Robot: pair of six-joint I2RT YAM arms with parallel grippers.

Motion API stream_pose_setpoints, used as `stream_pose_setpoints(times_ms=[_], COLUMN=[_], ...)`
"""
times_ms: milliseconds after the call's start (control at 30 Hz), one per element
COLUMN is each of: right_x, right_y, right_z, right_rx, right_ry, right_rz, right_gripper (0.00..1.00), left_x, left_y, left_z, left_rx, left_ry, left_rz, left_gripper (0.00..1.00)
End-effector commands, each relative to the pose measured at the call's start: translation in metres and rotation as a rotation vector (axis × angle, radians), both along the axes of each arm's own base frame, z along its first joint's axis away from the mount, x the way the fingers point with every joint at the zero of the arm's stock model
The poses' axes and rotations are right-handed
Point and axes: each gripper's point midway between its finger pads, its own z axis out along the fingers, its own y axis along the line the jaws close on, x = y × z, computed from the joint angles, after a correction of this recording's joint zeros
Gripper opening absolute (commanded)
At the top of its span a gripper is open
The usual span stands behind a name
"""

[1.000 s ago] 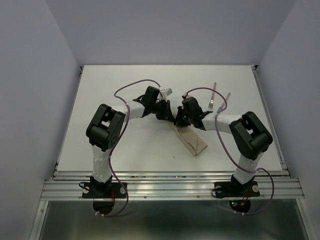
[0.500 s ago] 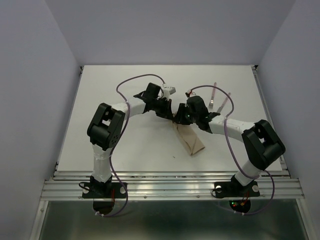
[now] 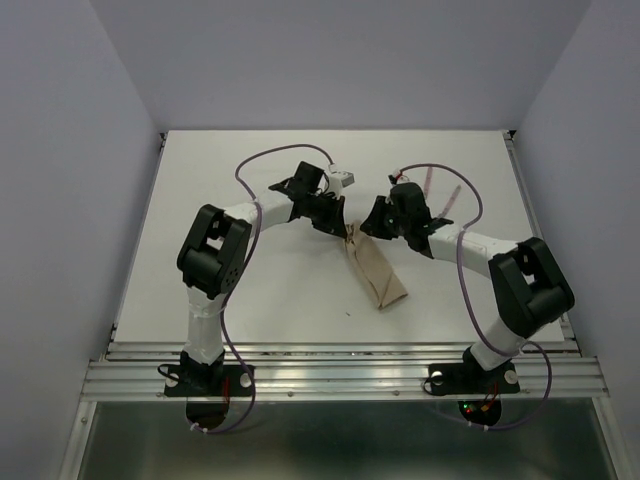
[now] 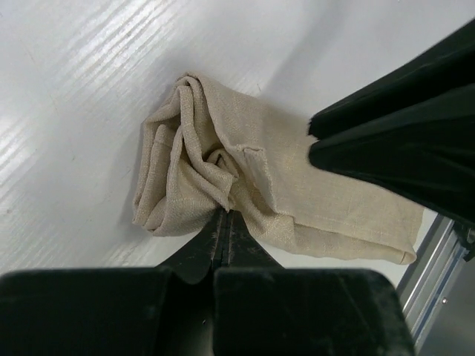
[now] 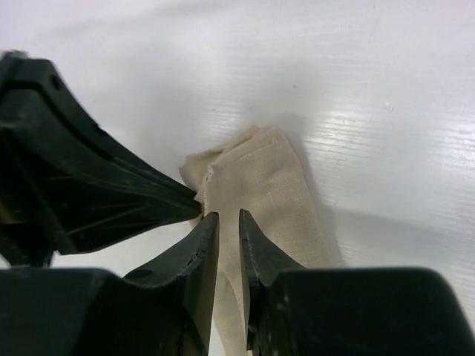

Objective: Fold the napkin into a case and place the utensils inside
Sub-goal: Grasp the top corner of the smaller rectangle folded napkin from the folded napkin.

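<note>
The tan napkin [image 3: 377, 272] lies folded into a narrow case, running from mid-table toward the near right. Its far end is bunched and wrinkled [image 4: 200, 174]. My left gripper [image 3: 341, 226] is shut on that bunched end, and cloth is pinched at its tips [image 4: 223, 213]. My right gripper [image 3: 371, 226] hovers just right of the same end. Its jaws [image 5: 228, 216] stand a narrow gap apart over the cloth [image 5: 263, 185] with nothing between them. The utensils show only as two pinkish handles [image 3: 428, 180] [image 3: 453, 197] beyond the right arm. Their metal ends are hidden.
The white table [image 3: 240, 290] ends in a metal rail [image 3: 340, 352] at the near edge. Purple-grey walls close in on three sides. Both arms' cables [image 3: 262, 165] loop above the far half. In the right wrist view the left gripper's fingers [image 5: 96, 185] sit close at left.
My right gripper has let go of the napkin's far end and drawn back to the right. The left gripper stays shut on the cloth and has shifted slightly farther away.
</note>
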Motion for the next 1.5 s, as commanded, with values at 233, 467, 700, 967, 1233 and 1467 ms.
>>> stream_pose_setpoints(times_ms=[233, 467, 700, 967, 1233, 1467], right_x=[0.015, 0.020, 0.033, 0.041, 0.039, 0.024], right_y=[0.022, 0.022, 0.029, 0.035, 0.033, 0.037], right_z=[0.016, 0.033, 0.019, 0.009, 0.005, 0.003], right_rx=[0.049, 0.073, 0.059, 0.054, 0.050, 0.076], right_ry=[-0.054, -0.088, -0.064, -0.045, -0.037, -0.013], right_rz=[0.079, 0.050, 0.055, 0.061, 0.058, 0.110], right_gripper=[0.34, 0.34, 0.36, 0.30, 0.01, 0.01], left_x=[0.019, 0.021, 0.020, 0.018, 0.020, 0.025], left_y=[-0.002, -0.001, 0.001, 0.000, 0.002, 0.004], left_z=[0.022, 0.020, 0.021, 0.021, 0.022, 0.027], left_rx=[0.007, 0.006, 0.000, -0.012, -0.008, -0.014], left_ry=[-0.059, -0.051, -0.048, -0.044, -0.067, -0.076], left_rz=[-0.020, -0.017, -0.018, -0.026, -0.038, -0.027], left_gripper=[0.00, 0.00, 0.00, 0.00, 0.00, 0.00])
